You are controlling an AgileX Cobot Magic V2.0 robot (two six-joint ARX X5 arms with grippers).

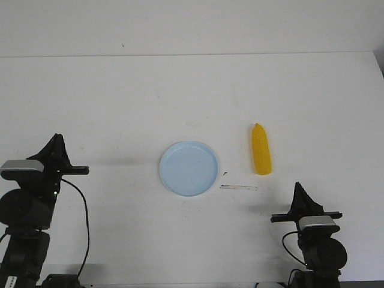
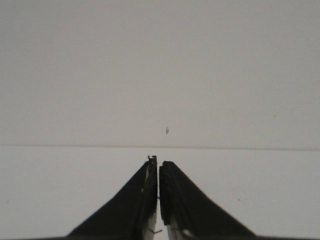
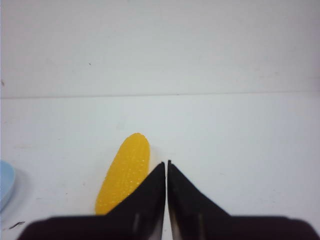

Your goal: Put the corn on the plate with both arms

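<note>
**Two arms parked, corn off the plate**

Two grippers were in shot and neither one had anything in it. The plate (image 1: 189, 168), pale blue and round, sat flat on the white table (image 1: 120, 96), so I'll use it as the reference for everything else.

The corn (image 1: 261, 150) lay on the table to the right of the plate, near it but clearly apart, not touching the rim. It ran lengthwise away from the robot, with its narrower end pointing to the far side. Nothing was on the plate itself.

The left gripper (image 1: 58, 141) was well off to the left of the plate, hanging over bare table. From its wrist camera the two black fingers (image 2: 137, 200) were pressed together with only a hairline seam between them, nothing gripped.

The right gripper (image 1: 299, 191) sat to the right of the plate and nearer the robot than the corn. In the right wrist view its fingers (image 3: 192, 200) were also squeezed together and empty, with the corn just beyond and slightly to one side of the tips, and a sliver of the plate at the edge of the picture.

There was also a thin pale strip (image 1: 238, 188) lying on the table, just right of the plate on the robot's side of the corn, plus a tiny dark speck (image 1: 225, 173) beside the rim.
</note>
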